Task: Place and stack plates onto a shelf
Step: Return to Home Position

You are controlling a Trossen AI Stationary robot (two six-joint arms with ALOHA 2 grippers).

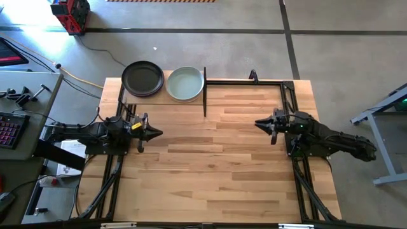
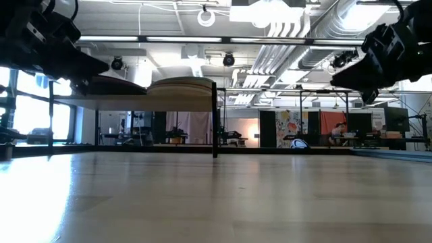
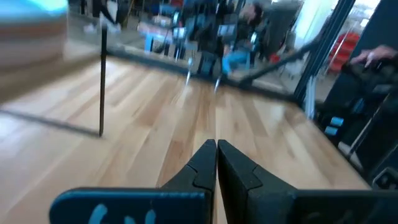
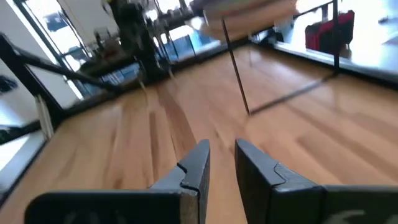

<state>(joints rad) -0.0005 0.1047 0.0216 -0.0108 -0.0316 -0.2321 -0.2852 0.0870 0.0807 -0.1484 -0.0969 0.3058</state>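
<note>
Two stacks of plates sit side by side on the shelf (image 2: 169,102) at the tabletop's (image 1: 216,165) far left: a black plate (image 1: 142,77) tops one, a sage green plate (image 1: 185,83) the other. Over the tabletop, well apart, the left gripper (image 1: 158,133) hovers with fingers together, the right gripper (image 1: 257,123) with fingers slightly apart.

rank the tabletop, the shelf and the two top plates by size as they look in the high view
1. tabletop
2. shelf
3. black plate and pale green plate: about alike, not ranked
</note>
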